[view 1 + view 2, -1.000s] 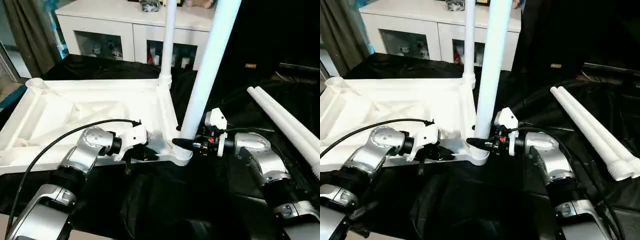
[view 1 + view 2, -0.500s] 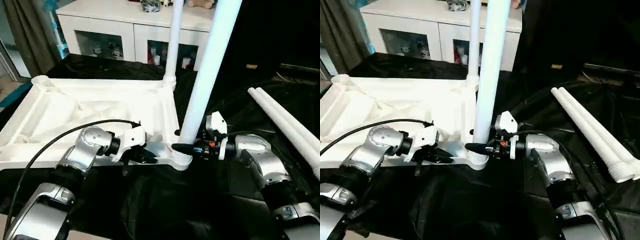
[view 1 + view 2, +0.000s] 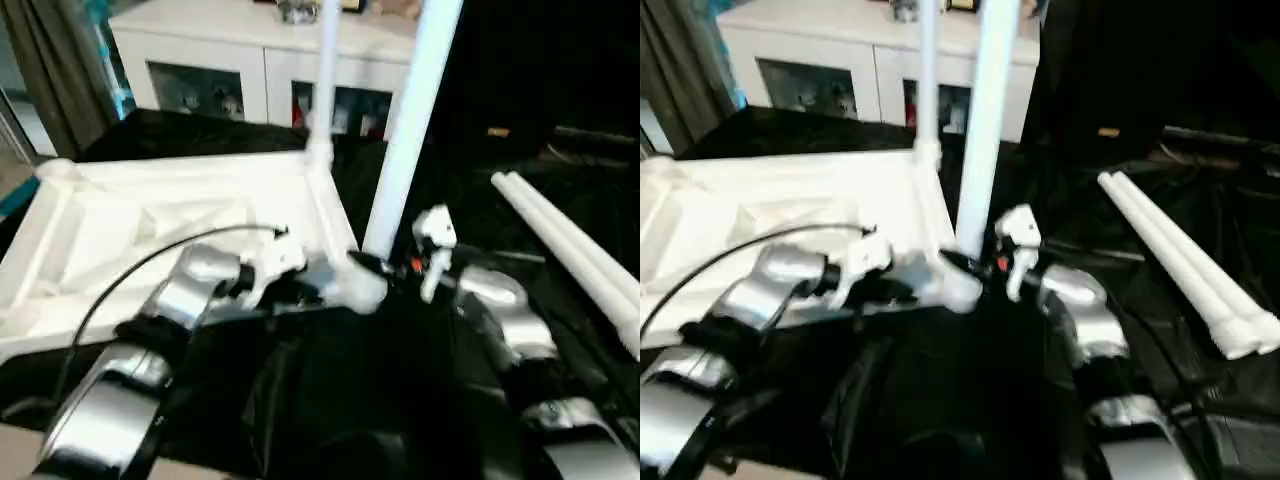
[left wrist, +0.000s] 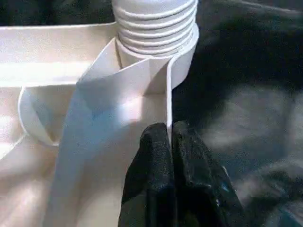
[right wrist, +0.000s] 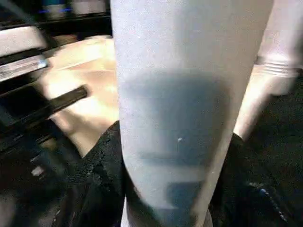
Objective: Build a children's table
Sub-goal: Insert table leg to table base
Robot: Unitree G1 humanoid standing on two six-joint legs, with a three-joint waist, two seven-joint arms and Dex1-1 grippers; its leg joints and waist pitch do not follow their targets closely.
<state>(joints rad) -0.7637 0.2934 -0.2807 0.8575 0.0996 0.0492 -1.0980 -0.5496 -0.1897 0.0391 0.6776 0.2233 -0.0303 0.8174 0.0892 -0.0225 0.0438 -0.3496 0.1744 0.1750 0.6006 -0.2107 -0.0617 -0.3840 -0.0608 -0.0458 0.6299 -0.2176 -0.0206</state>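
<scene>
Table (image 3: 180,215), upside down on the black-covered bench (image 3: 330,400), lies with its ribbed underside up across the left and middle of the head views. Two legs stand in its corner sockets: a far leg (image 3: 325,80) and a near leg (image 3: 405,150). Two spare legs (image 3: 560,250) lie side by side on the cloth to the right, well apart from the table.

The main risk is a cross-threaded or half-seated near leg. Its ribbed foot (image 4: 156,23) sits in the socket, and if the right gripper (image 5: 175,189) turns or pushes it while it leans, the ribs could bind or the leg could pop out. A second risk is the table sliding or tipping: the left gripper (image 4: 169,142) has only a thin rim to pinch, and a slip there would leave the top free to swing with the leg.

Both silver forearms reach in low and nearly level, meeting at the near corner. The left gripper's fingers are squeezed almost together on the table's edge wall just beside the socket. The right gripper comes in from the right, its jaws about half spread and clasped around the near leg just above the socket.
</scene>
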